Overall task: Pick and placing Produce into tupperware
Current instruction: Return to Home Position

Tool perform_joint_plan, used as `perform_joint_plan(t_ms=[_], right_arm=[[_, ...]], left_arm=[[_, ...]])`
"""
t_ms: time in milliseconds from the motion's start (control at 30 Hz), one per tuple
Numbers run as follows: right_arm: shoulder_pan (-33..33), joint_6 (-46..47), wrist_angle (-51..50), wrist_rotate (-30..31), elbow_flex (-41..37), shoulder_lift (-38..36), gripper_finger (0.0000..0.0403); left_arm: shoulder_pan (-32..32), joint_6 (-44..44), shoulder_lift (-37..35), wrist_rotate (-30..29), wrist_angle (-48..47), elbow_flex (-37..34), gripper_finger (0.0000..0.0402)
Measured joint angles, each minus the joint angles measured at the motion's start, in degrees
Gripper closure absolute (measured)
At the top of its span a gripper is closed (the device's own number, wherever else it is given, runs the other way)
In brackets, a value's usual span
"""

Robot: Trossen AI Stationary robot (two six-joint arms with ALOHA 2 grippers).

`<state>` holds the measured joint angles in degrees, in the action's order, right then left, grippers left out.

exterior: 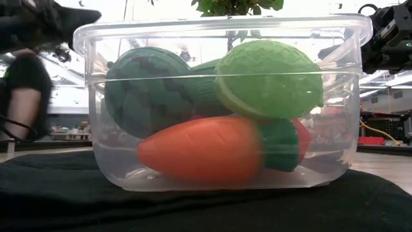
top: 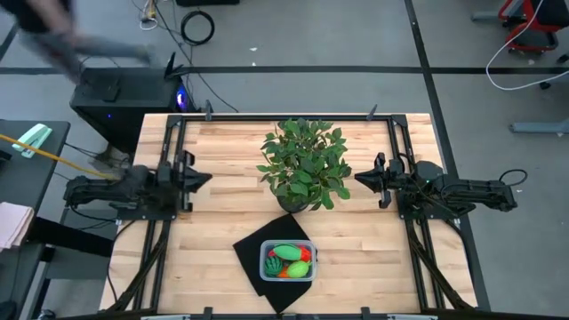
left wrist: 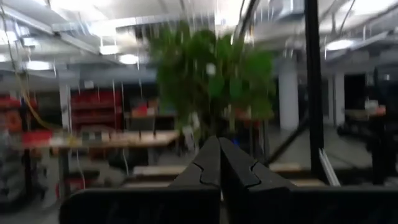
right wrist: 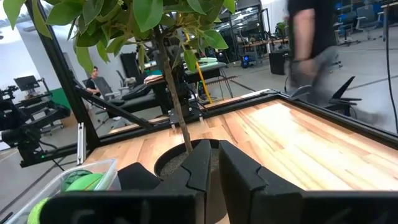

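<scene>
The clear tupperware (top: 287,261) stands on a black mat (top: 253,258) near the table's near edge. The produce lies inside it. The low view shows the dark green striped ball (exterior: 151,90), the light yellow-green piece (exterior: 270,77), the orange carrot-shaped piece (exterior: 206,151) and a bit of red (exterior: 301,136) behind it. My left gripper (top: 203,180) hovers shut at the table's left side and my right gripper (top: 360,178) hovers shut at its right. Both point at the potted plant, well away from the tub.
A leafy potted plant (top: 302,164) stands mid-table between the two grippers, just behind the mat. Black frame rails (top: 169,142) run along the table's left, right and far edges. A person (right wrist: 311,50) moves in the room beyond the table.
</scene>
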<state>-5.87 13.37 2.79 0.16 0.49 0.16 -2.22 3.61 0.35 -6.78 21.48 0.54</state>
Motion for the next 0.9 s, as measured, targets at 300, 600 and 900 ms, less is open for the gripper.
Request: perform_joint_plan(t_ms=[300,600,900], right_arm=[[0.0,0.0,0.0,0.0,0.0,0.0,0.0365],[0.0,0.0,0.0,0.0,0.0,0.0,0.0365],[0.0,0.0,0.0,0.0,0.0,0.0,0.0365]], left_arm=[[0.0,-1.4,0.0,1.4,-14.4,0.0,0.0401],[0.0,-2.0,0.0,3.1,-19.0,0.0,0.0400],[0.0,-3.1,0.0,3.1,-19.1,0.0,0.0397]])
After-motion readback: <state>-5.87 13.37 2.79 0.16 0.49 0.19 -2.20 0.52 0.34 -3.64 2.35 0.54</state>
